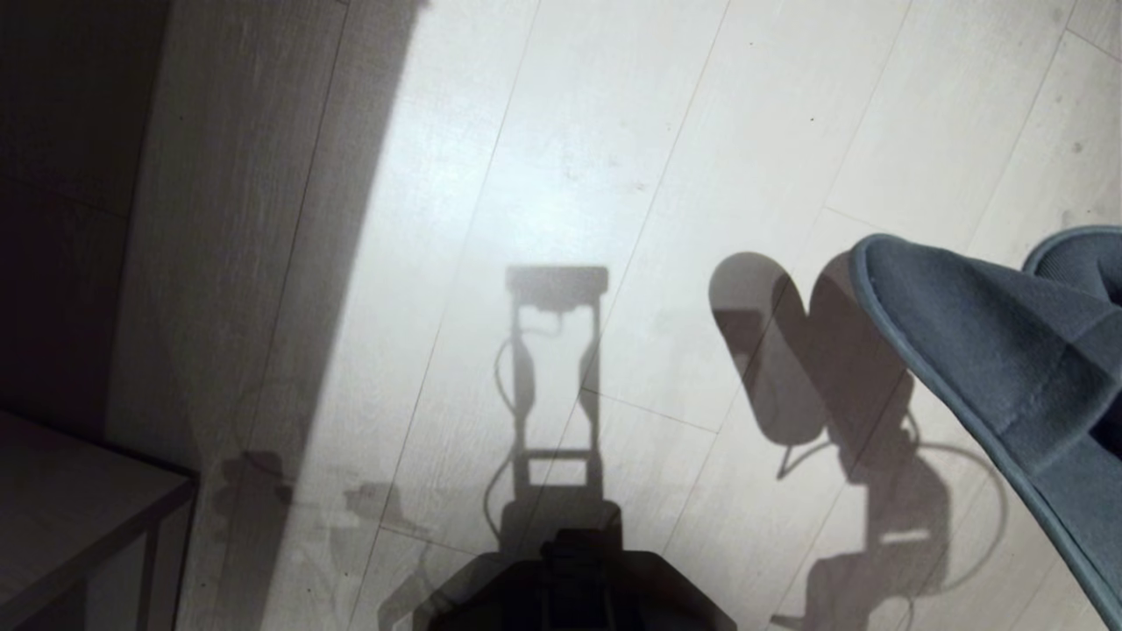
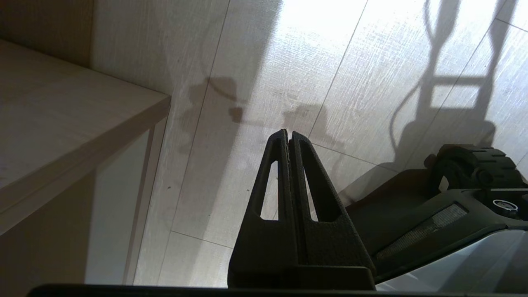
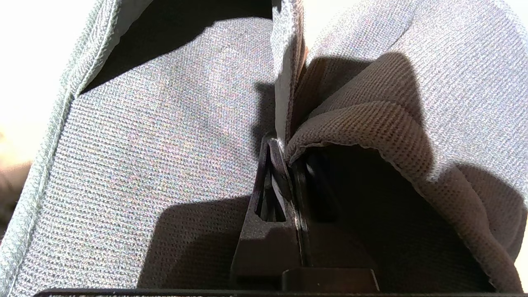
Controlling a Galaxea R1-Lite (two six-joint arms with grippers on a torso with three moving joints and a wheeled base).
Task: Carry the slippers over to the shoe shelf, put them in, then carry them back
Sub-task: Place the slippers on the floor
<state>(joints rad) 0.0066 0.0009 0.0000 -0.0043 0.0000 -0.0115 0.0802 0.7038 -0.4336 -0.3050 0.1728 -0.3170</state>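
The grey-blue slippers (image 1: 990, 350) hang in the air at the right edge of the head view, above the floor, and hide the gripper that holds them. In the right wrist view my right gripper (image 3: 284, 142) is shut on the slippers (image 3: 165, 123), pinching their fabric edges together between its fingers. My left gripper (image 2: 288, 134) is parked well above the floor, shut, with nothing in it. The bench board of the shoe shelf (image 1: 70, 517) shows at the lower left, and the left wrist view shows its corner (image 2: 62, 132); its cubby shows beneath the board.
Pale wood-plank floor (image 1: 570, 175) fills most of the head view, crossed by shadows of my arms and of the slippers. A dark wall panel (image 1: 61, 175) runs along the left. My dark base (image 1: 578, 587) shows at the bottom centre.
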